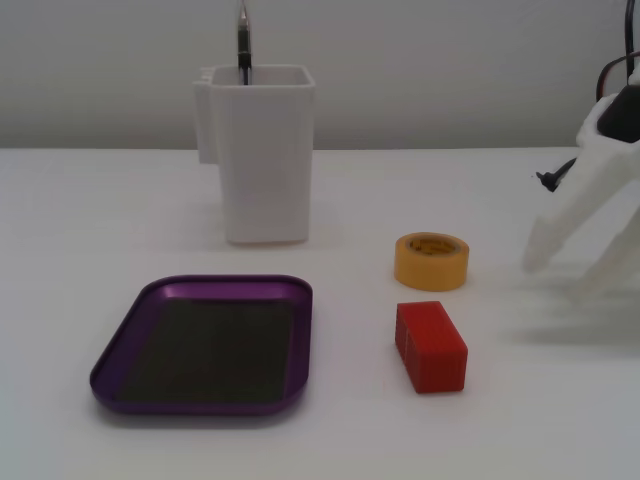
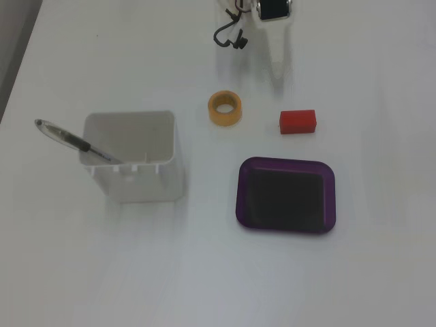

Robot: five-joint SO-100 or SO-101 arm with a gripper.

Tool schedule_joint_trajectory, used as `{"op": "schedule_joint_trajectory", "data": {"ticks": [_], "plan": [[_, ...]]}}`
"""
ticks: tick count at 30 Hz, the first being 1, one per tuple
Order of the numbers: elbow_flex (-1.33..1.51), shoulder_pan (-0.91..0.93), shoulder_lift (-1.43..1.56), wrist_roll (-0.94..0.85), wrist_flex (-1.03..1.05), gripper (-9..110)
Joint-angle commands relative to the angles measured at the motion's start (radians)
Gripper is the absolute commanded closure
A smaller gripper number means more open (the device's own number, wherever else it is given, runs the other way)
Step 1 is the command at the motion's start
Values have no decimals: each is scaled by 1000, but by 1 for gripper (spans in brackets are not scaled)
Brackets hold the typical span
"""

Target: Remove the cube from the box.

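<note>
The red cube [image 1: 431,346] lies on the white table to the right of the box, outside it; it also shows in the top-down fixed view [image 2: 298,122]. The box, a shallow purple tray [image 1: 128,340] with a dark bottom, is empty in both fixed views [image 2: 286,164]. My white gripper [image 1: 562,276] hovers at the right edge, apart from the cube, its two fingers spread open and holding nothing. From above, only the arm's wrist [image 2: 273,8] stands out at the top edge; the white fingers blend into the table.
A yellow tape roll [image 1: 431,260] lies just behind the cube. A tall white square container [image 1: 258,150] with a pen [image 2: 75,141] in it stands behind the tray. A black cable end [image 2: 231,37] hangs by the arm.
</note>
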Motion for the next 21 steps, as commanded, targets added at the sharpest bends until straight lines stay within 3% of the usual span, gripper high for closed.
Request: {"op": "schedule_joint_trajectory", "data": {"ticks": [1,6,21], "plan": [[9,8,87,6,5,91],[8,8,87,6,5,103],[9,43,87,5,6,102]]}}
